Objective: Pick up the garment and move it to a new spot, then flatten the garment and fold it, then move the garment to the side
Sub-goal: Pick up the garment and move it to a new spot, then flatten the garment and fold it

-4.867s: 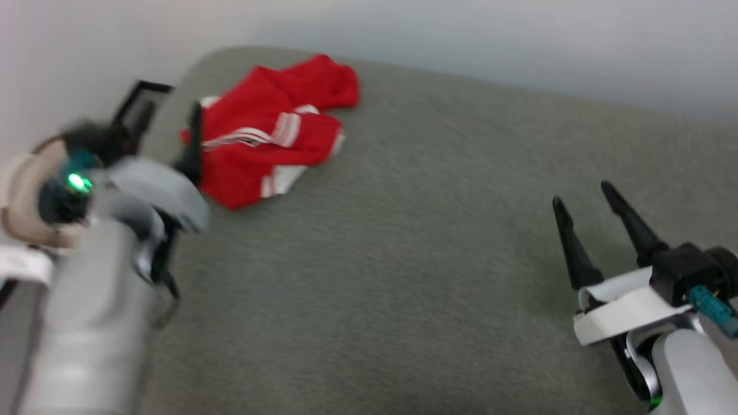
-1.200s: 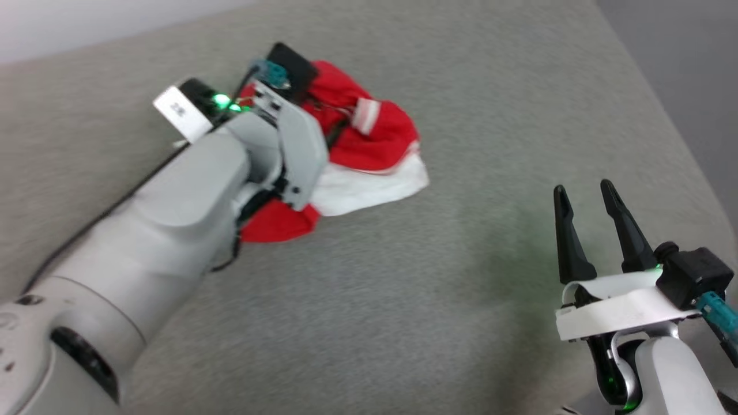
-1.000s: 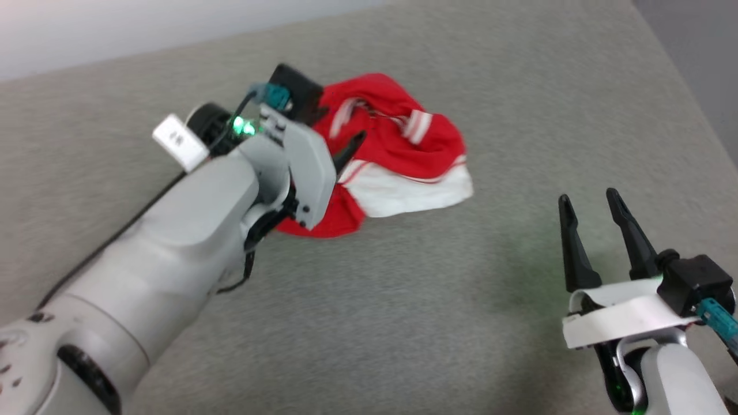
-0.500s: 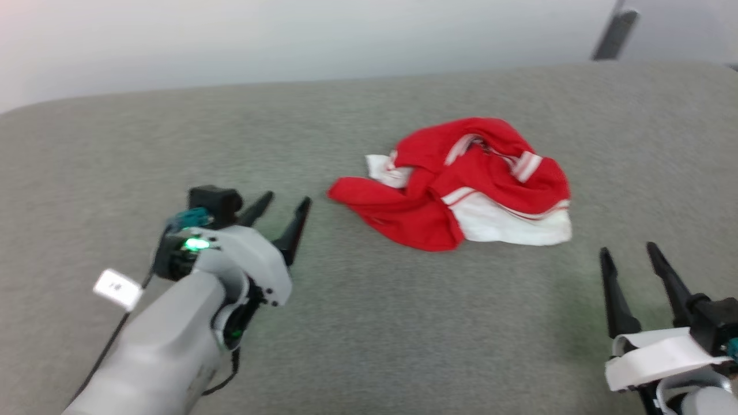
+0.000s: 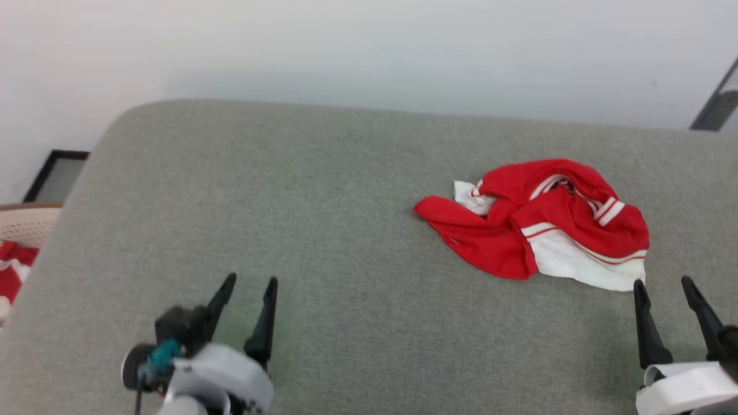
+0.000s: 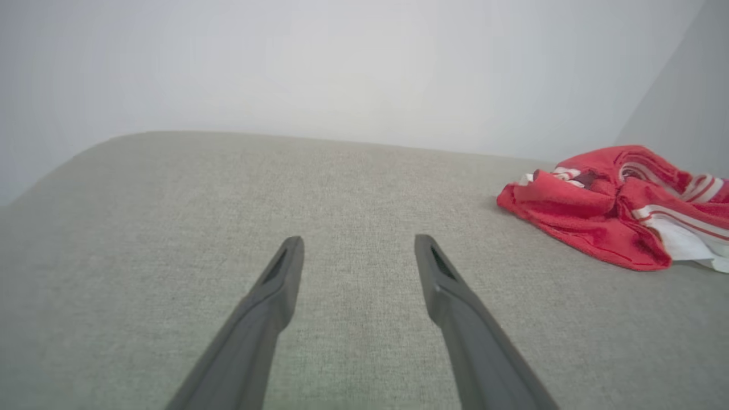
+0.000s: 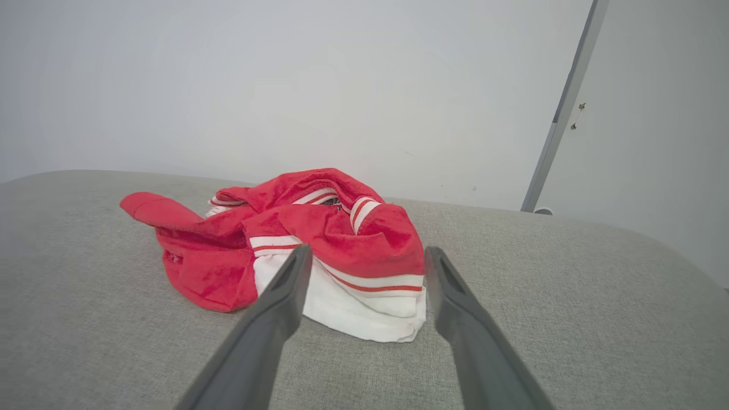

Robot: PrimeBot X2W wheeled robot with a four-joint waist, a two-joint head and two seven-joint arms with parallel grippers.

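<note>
The garment [image 5: 536, 227], a bright-red top with white ends and thin stripe trim, lies crumpled on the right part of the grey cushioned surface [image 5: 346, 230]. In the left wrist view the garment [image 6: 615, 205] sits far to the right of the fingers. My left gripper [image 5: 251, 281] rests open near the front left, well away from the cloth, nothing between its fingers. My right gripper [image 5: 663, 282] stands open just in front of the garment's white edge. Seen from the right wrist, the garment [image 7: 296, 245] lies right ahead of the open right gripper [image 7: 367, 253], apart from it.
A beige perforated basket [image 5: 23, 225] with a small red-and-white cloth [image 5: 11, 268] stands off the left edge of the surface. A dark frame [image 5: 55, 173] leans by the pale wall behind. A grey vertical strip [image 7: 561, 108] runs up the wall at the right.
My left gripper let go of the garment and drew back to the front left, open. The garment now lies loose on the surface. The head camera has swung, shifting the whole picture.
</note>
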